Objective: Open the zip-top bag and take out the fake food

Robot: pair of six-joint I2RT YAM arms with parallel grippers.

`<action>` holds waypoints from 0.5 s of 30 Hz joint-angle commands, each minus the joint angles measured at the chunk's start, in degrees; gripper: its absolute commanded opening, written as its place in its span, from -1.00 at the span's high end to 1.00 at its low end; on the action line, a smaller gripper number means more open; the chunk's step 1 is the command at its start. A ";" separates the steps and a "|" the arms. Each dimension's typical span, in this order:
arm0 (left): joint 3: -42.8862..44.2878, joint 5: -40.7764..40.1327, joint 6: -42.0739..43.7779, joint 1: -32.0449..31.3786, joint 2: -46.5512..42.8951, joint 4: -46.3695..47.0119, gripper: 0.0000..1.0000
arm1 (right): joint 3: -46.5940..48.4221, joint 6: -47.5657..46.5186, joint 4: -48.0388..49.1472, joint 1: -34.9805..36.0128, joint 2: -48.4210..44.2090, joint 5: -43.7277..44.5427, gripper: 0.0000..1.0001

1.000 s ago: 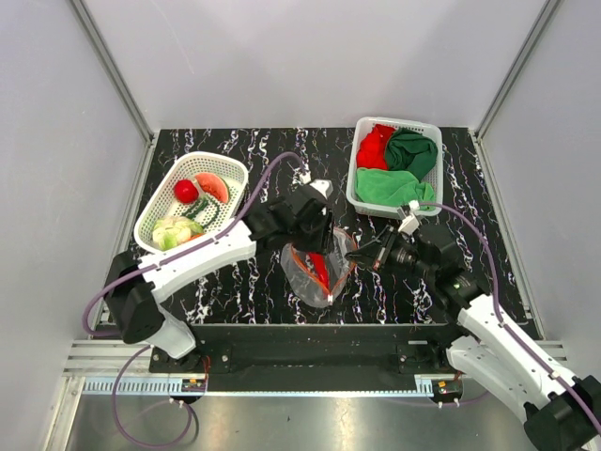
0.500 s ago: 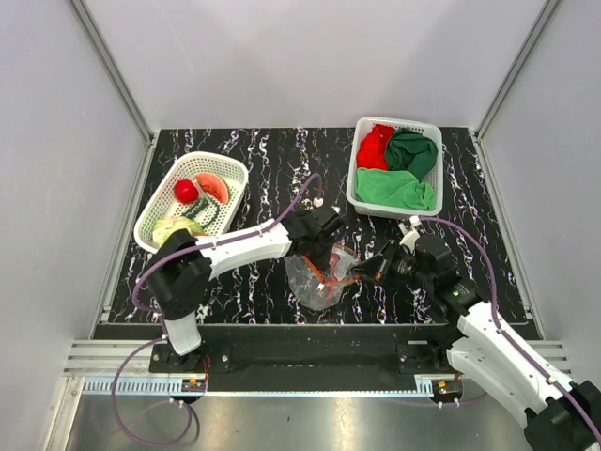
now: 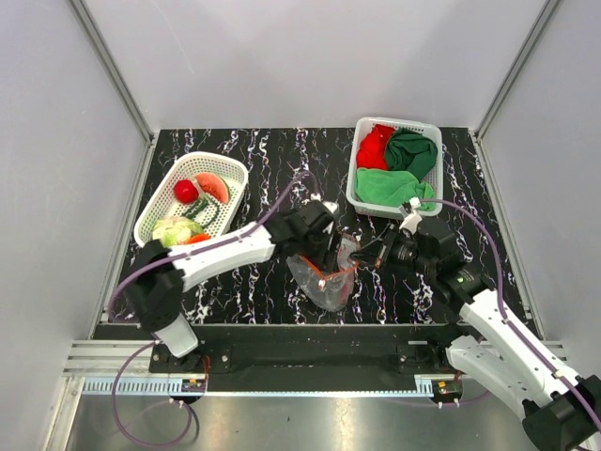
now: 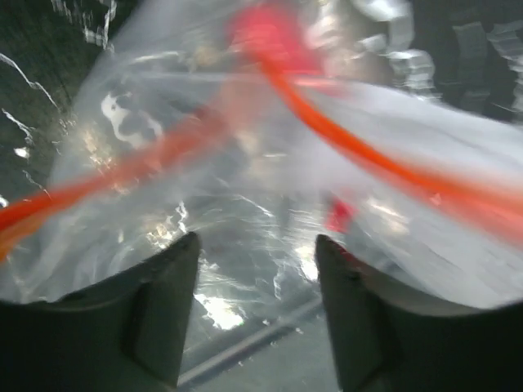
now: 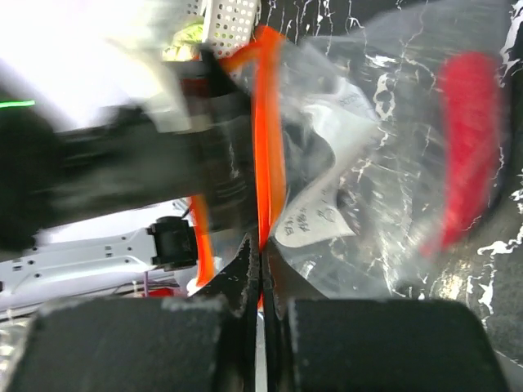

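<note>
The clear zip-top bag (image 3: 324, 282) lies near the table's front edge, its orange-red zip strip (image 3: 340, 272) pulled into an open loop. My right gripper (image 3: 360, 257) is shut on that strip (image 5: 268, 122) at the bag's right side (image 5: 368, 188). My left gripper (image 3: 324, 252) is open, jaws wide, pressed close against the bag's plastic (image 4: 245, 180). A red piece of fake food (image 5: 466, 155) shows through the plastic inside the bag, and it also shows in the left wrist view (image 4: 339, 214). A watermelon slice (image 3: 214, 186), a red round fruit (image 3: 185, 191) and a cabbage (image 3: 169, 230) lie in the left basket.
A white mesh basket (image 3: 150, 221) at the left holds the fake food. Another white basket (image 3: 353, 193) at the back right holds a red cloth (image 3: 376, 146) and green cloths (image 3: 408, 155). Grey walls close in three sides.
My left gripper has come down from above the bag to its mouth. The bag's mouth has become narrower. My right gripper has kept hold of the zip strip and shifted slightly.
</note>
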 commanded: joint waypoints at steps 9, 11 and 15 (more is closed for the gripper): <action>15.06 10.93 3.22 3.63 -14.15 -5.34 -0.62 | 2.09 -8.17 -5.50 -0.28 0.22 -2.14 1.00; 14.98 10.16 3.13 4.25 -15.90 -6.30 -0.55 | 2.61 -8.70 -5.85 -0.28 0.66 -2.57 1.00; 12.26 2.34 1.91 5.74 -18.11 -11.56 -0.56 | 3.49 -9.32 -6.29 -0.28 0.84 -2.75 1.00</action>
